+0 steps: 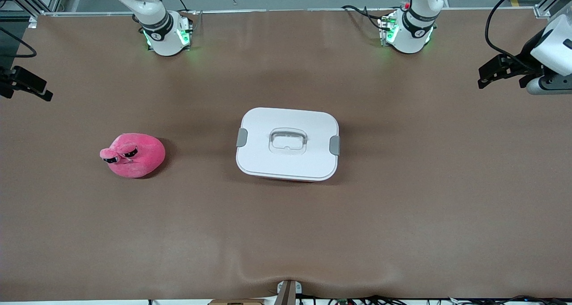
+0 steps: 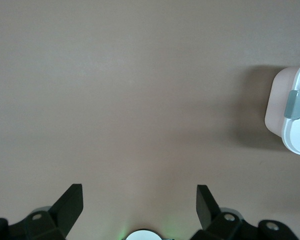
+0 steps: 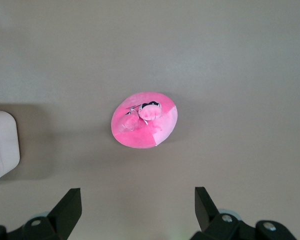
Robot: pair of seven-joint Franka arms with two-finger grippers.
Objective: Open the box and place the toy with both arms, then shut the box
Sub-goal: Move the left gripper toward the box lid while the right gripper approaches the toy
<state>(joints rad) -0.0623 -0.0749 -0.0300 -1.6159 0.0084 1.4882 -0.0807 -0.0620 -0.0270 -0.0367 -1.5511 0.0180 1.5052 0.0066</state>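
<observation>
The box [image 1: 288, 144] stands in the middle of the table with its white lid on. A grey clip [image 1: 241, 137] sits at each end and a clear handle [image 1: 288, 140] is recessed in the lid. The hot-pink plush toy [image 1: 134, 155] lies on the table beside the box, toward the right arm's end, its stalk eyes up. My left gripper [image 1: 485, 78] is open and empty, high over the left arm's end; its wrist view shows the box's end [image 2: 279, 107] beside its fingers [image 2: 70, 202]. My right gripper [image 1: 42, 92] is open and empty, high over the right arm's end; its wrist view shows the toy [image 3: 146, 127] and a box corner [image 3: 4, 142].
The brown table cover [image 1: 402, 206] is bare around the box and toy. Both arm bases [image 1: 167, 34] [image 1: 406, 32] stand with green lights along the table's back edge. A small bracket [image 1: 288, 291] sits at the table's front edge, with cables beside it.
</observation>
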